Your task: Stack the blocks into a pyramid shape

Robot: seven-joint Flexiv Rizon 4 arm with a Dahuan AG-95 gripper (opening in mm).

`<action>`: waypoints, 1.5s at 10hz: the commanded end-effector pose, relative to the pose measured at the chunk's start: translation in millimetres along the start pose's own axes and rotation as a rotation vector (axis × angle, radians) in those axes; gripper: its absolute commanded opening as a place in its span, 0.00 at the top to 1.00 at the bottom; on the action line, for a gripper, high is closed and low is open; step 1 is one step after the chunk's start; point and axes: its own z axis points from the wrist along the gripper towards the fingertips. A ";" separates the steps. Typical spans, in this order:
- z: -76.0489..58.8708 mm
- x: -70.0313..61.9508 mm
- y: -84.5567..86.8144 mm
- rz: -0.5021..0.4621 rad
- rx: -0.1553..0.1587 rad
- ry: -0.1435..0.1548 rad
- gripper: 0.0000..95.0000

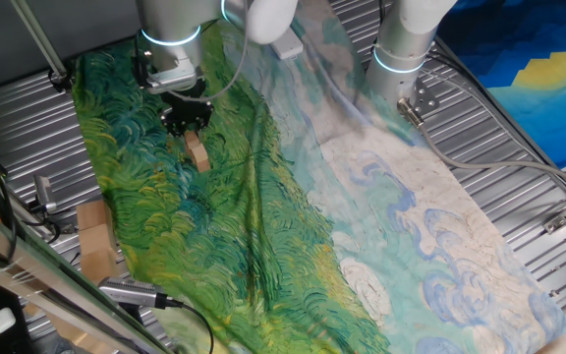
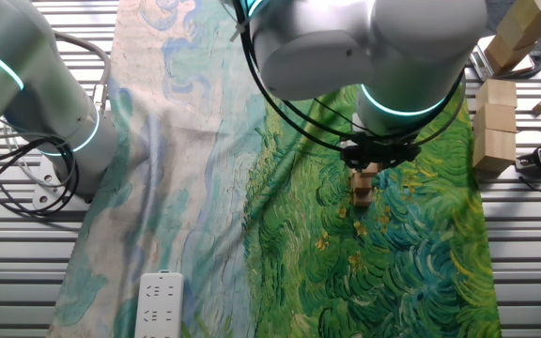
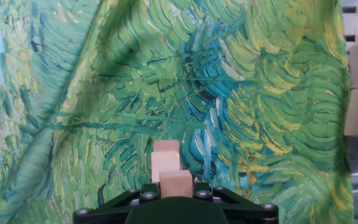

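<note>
1. The gripper [image 1: 187, 124] hangs right over the little wooden blocks [image 1: 198, 151] on the green painted cloth [image 1: 214, 226].
2. In the hand view, the top block [image 3: 176, 184] sits right at the gripper's [image 3: 176, 200] front, with more blocks [image 3: 165, 158] lined up behind it.
3. I cannot tell if the fingers pinch that block or just sit beside it.
4. In the other fixed view, the blocks [image 2: 363, 188] make a small pile under the gripper [image 2: 365, 171].
5. Bigger tan pieces [image 2: 495, 130] lie off the cloth on the metal table [image 2: 524, 253].
6. A white power strip [image 2: 161, 304] lies at the pale end of the cloth.
</note>
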 end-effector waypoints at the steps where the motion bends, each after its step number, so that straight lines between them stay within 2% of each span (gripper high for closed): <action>1: 1.5 0.3 -1.3 -0.002 0.003 0.001 1.00; 15: 8.8 0.0 -1.4 0.025 -0.002 -0.006 1.00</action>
